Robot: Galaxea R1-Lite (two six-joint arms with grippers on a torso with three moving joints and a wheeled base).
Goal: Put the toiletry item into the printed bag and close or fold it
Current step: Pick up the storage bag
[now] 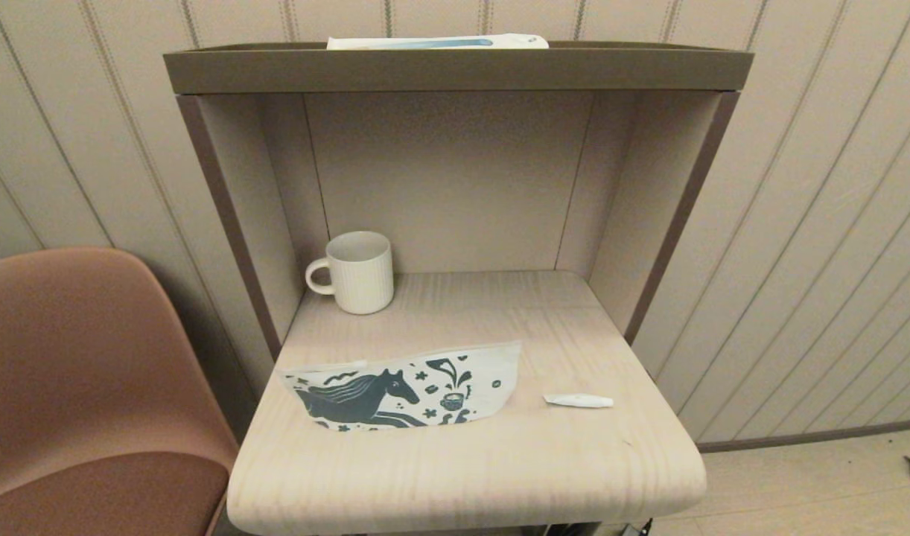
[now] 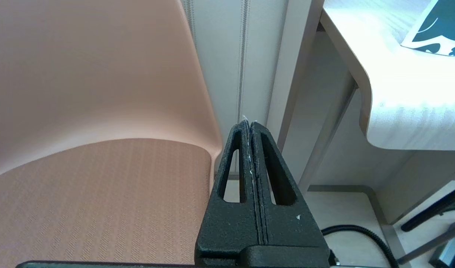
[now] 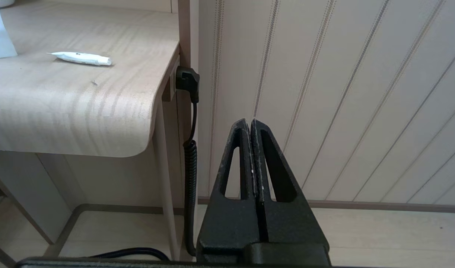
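The printed bag (image 1: pixel 406 388), a flat white pouch with a teal horse and cup, lies on the wooden table near its front left; one corner of the printed bag (image 2: pixel 436 29) shows in the left wrist view. To its right lies the toiletry item (image 1: pixel 578 400), a tiny white tube, also visible as the toiletry item (image 3: pixel 80 58) in the right wrist view. My left gripper (image 2: pixel 249 123) is shut and empty, below the table's left side by the chair. My right gripper (image 3: pixel 249 122) is shut and empty, below the table's right side. Neither arm shows in the head view.
A cream ribbed mug (image 1: pixel 357 272) stands at the back left inside the shelf unit. A long white-and-blue tube (image 1: pixel 436 42) lies on the top shelf. A pink chair (image 1: pixel 83 387) stands left of the table (image 1: pixel 500 461). A coiled black cable (image 3: pixel 190 156) hangs by the right table leg.
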